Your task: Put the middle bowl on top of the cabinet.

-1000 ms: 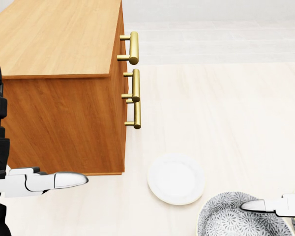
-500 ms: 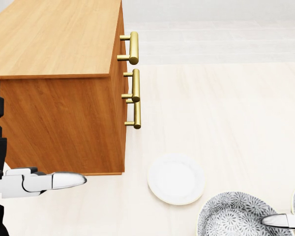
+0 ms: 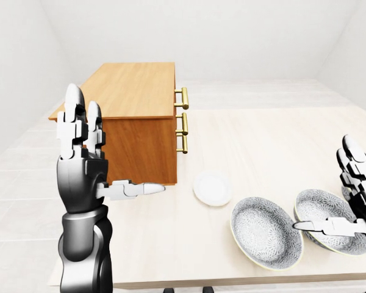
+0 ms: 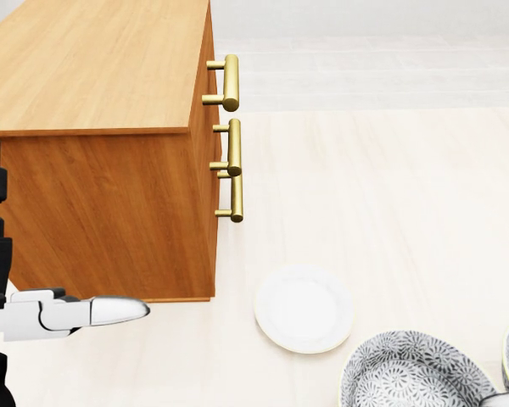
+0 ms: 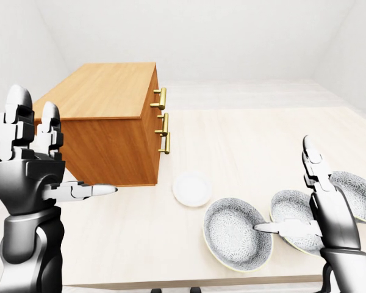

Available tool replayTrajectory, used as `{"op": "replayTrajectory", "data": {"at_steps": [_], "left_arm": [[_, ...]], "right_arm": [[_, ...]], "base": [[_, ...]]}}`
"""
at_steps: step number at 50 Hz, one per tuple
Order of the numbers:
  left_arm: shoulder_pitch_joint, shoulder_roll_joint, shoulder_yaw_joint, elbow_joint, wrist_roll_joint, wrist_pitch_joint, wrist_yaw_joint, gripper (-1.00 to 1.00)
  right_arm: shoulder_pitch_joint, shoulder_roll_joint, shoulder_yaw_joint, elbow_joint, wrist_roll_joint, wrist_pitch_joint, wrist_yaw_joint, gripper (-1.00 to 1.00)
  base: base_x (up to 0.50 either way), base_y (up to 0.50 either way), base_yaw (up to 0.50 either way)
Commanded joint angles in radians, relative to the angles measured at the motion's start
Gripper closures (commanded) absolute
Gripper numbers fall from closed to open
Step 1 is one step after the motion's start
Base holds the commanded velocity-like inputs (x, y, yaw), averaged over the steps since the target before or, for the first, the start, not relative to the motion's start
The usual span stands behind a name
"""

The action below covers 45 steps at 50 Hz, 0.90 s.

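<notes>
Middle bowl (image 5: 291, 215) partly behind right hand (image 5: 320, 207); rightmost bowl (image 5: 357, 195) edge-cropped.

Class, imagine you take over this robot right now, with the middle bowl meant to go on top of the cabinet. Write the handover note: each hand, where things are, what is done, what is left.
Left hand: open, fingers up, holding nothing, beside the cabinet.
Right hand: open, empty, raised above the middle bowl, thumb pointing toward the left bowl.
Things: three patterned bowls in a row on the table, the right bowl at the right-eye view's edge; a white plate lies between the bowls and the cabinet.
Done: nothing; no bowl is grasped and the cabinet top is bare.
Left: grasp the middle bowl, lift it and set it on the cabinet top.
</notes>
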Motion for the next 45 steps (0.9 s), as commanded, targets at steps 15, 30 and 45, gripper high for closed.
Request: {"op": "replayTrajectory", "data": {"at_steps": [15,30,45], "left_arm": [[-0.003,0.000,0.005,-0.010,-0.009,0.000,-0.003,-1.00],[-0.010,0.007,0.009,-0.028,-0.007,0.000,-0.009,-1.00],[-0.021,0.009,0.017,-0.044,-0.009,0.000,-0.008,-1.00]], "right_arm": [[0.041,-0.025,-0.168,0.032,-0.015,-0.020,0.094,-1.00],[0.036,-0.044,-0.268,0.030,-0.048,-0.099,0.132,-1.00],[0.043,-0.045,-0.347,0.010,-0.082,-0.175,0.132,-1.00]], "base": [[0.00,0.00,0.00],[0.00,0.00,0.00],[0.00,0.00,0.00]]}}
